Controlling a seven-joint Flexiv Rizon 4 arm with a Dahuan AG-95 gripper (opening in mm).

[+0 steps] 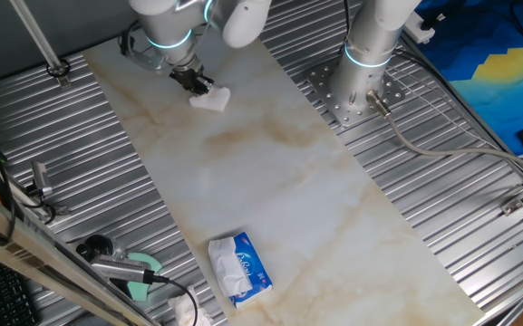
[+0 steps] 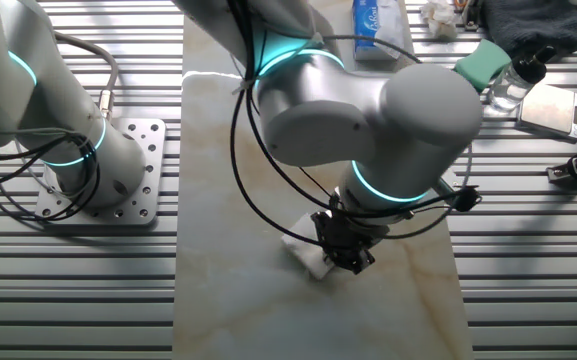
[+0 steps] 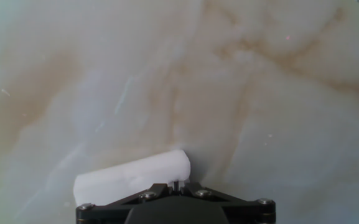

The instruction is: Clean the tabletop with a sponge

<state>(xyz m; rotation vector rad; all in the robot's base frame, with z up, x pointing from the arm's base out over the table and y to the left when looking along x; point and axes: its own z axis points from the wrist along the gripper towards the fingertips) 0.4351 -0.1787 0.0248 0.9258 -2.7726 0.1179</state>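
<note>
The claw (image 1: 198,83) is clenched on the sponge (image 1: 212,100) and presses it flat against the tabletop (image 1: 270,190), which is how a wipe wants it: low, with the soft block between the fingers and the marble, so that the sponge rather than the metal rubs the slab. In the one fixed view the sponge sits near the far end of the slab, toward 11 o'clock in the frame, and pokes out from the claw toward 4 o'clock. In the other fixed view the sponge (image 2: 308,256) lies at about 8 o'clock from the claw (image 2: 346,250), touching the marble (image 2: 218,200), with the arm's bulky wrist hanging right above. The hand view shows the sponge (image 3: 132,178) just ahead of the claw body, its bulk off to 10 o'clock and one end under the fingers (the tips themselves are hidden). Most of the slab stretches away unwiped, I judge, so the job looks to be at an early pass. A tissue pack (image 1: 239,268) rests at the near end of the slab, well apart from the sponge.
</note>
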